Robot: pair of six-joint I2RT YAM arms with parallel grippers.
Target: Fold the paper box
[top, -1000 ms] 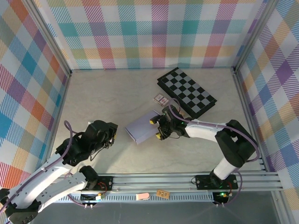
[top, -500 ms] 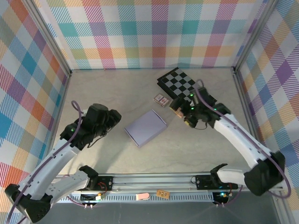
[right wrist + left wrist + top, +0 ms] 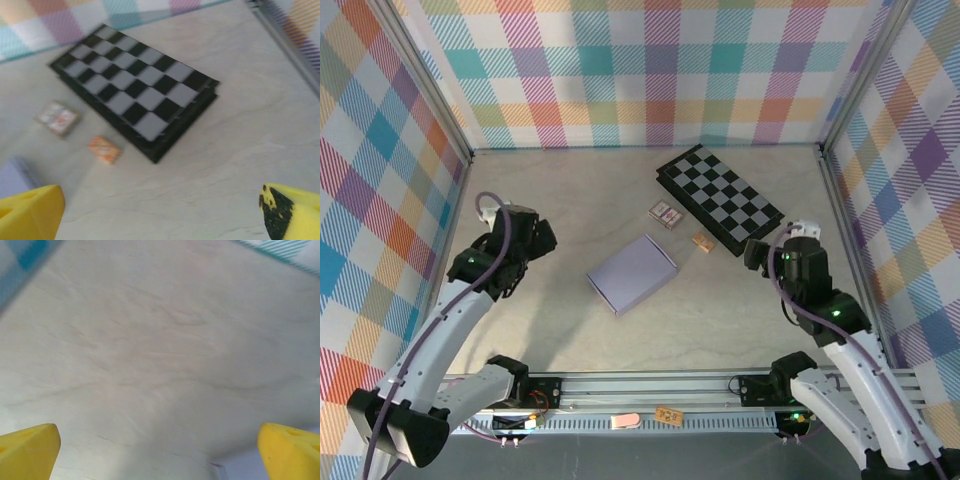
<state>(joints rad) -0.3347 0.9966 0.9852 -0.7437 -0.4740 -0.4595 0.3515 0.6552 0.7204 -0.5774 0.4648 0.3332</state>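
The paper box [image 3: 632, 272] lies flat and closed in the middle of the table, a pale lavender rectangle turned at an angle. My left gripper [image 3: 532, 238] hangs to its left, apart from it, open with nothing between its yellow fingers [image 3: 27, 450]. A corner of the paper box [image 3: 252, 471] shows at the bottom right of the left wrist view. My right gripper [image 3: 762, 252] is off to the box's right, also open and empty, yellow fingertips [image 3: 30, 212] far apart. The paper box [image 3: 12, 175] peeks in at the left edge of the right wrist view.
A black-and-white checkerboard [image 3: 720, 198] lies at the back right, also seen as the checkerboard [image 3: 135, 92] ahead of the right gripper. A small patterned card pack [image 3: 665, 213] and a tiny orange pack [image 3: 701, 242] lie between it and the box. Plaid walls enclose the table.
Both grippers have opened wide and drawn back from the box, the left toward the left wall, the right toward the right wall. The box has stayed in place.
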